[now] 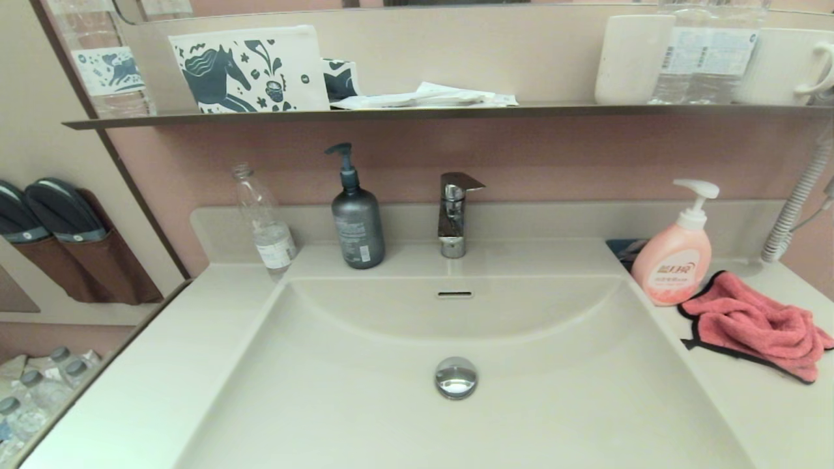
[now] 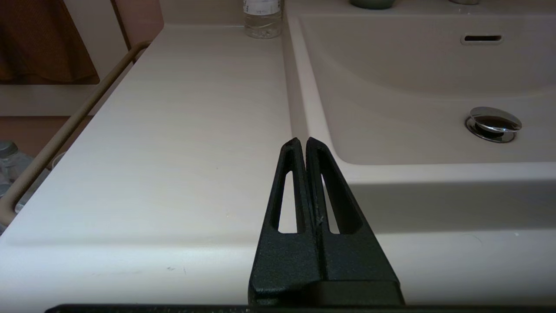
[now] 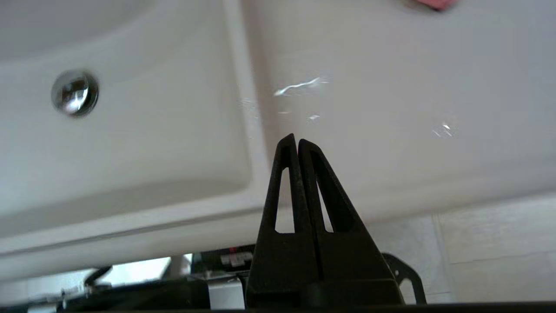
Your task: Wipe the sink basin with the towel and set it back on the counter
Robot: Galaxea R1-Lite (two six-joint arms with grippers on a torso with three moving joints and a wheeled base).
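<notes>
The coral-pink towel (image 1: 756, 324) lies crumpled on the counter (image 1: 769, 404) right of the sink basin (image 1: 365, 404), beside the pink soap bottle; a sliver of it (image 3: 434, 3) shows in the right wrist view. The basin is bare, with its chrome drain plug (image 1: 456, 377) and overflow slot (image 1: 455, 294). Neither arm shows in the head view. My left gripper (image 2: 302, 141) is shut and empty, near the front edge over the left counter (image 2: 173, 130). My right gripper (image 3: 294, 140) is shut and empty, by the front edge at the basin's right rim.
A pink pump soap bottle (image 1: 674, 260) stands next to the towel. A grey pump bottle (image 1: 357, 221), a clear plastic bottle (image 1: 264, 225) and the chrome faucet (image 1: 455, 212) line the back ledge. A dark shelf (image 1: 417, 112) with cups runs above. A hose (image 1: 798, 202) hangs at far right.
</notes>
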